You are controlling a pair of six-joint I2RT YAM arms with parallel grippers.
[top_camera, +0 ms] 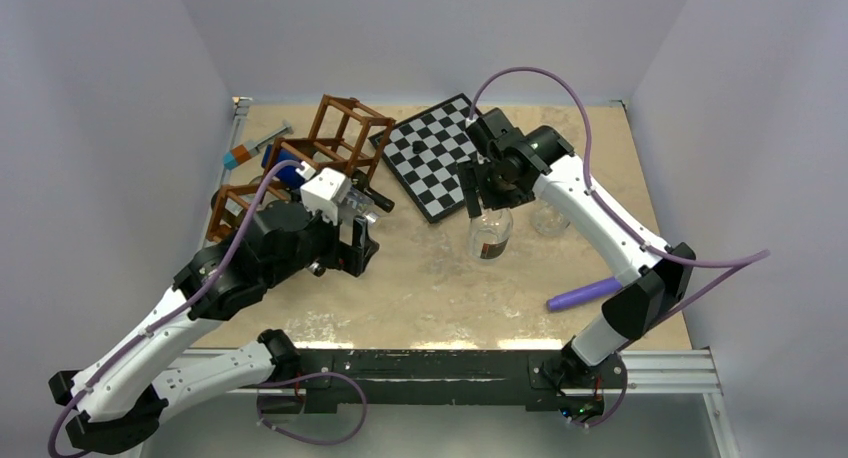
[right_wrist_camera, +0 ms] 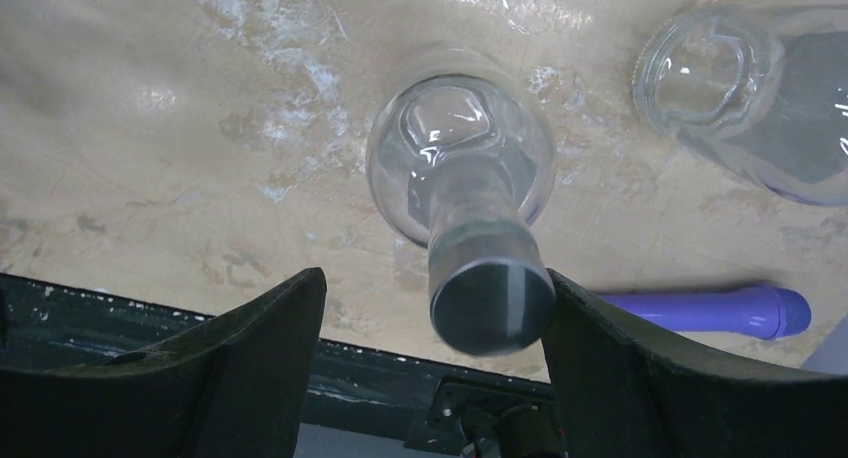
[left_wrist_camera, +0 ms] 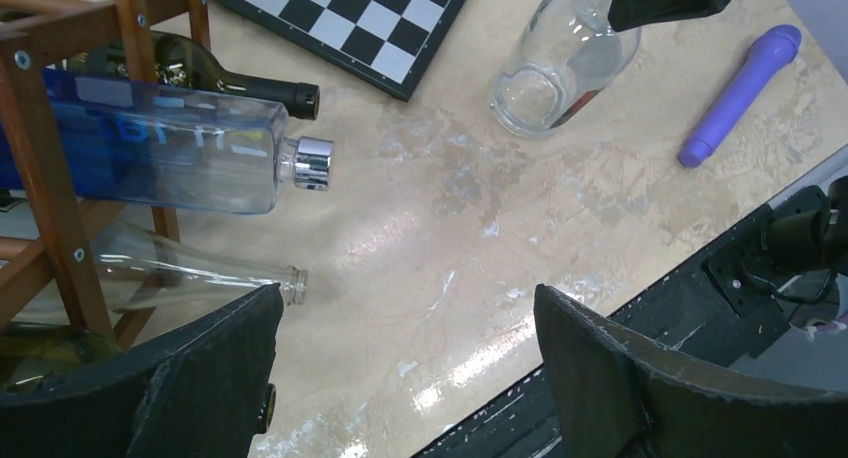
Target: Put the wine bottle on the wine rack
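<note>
The right hand (right_wrist_camera: 435, 281) stands open around the top of the upright, clear, dark-capped wine bottle (right_wrist_camera: 460, 168), not gripping it. The bottle stands on the tabletop (top_camera: 430, 278), apart from the wine rack (top_camera: 340, 128). The left hand (left_wrist_camera: 405, 308) gapes wide, empty.

wine rack (left_wrist_camera: 50, 178) partly off-frame, L side

Table (top_camera: 430, 298), checkerboard (top_camera: 432, 156), wine rack (top_camera: 338, 138), bottle (top_camera: 490, 234), purple cylinder (top_camera: 583, 293)

Robot test lab
Plain white walls (top_camera: 120, 98) box in a marbled desk (top_camera: 440, 288); two cabled robot arms (top_camera: 590, 203) are bolted to a metal rail (top_camera: 440, 363) at its near edge.
</note>
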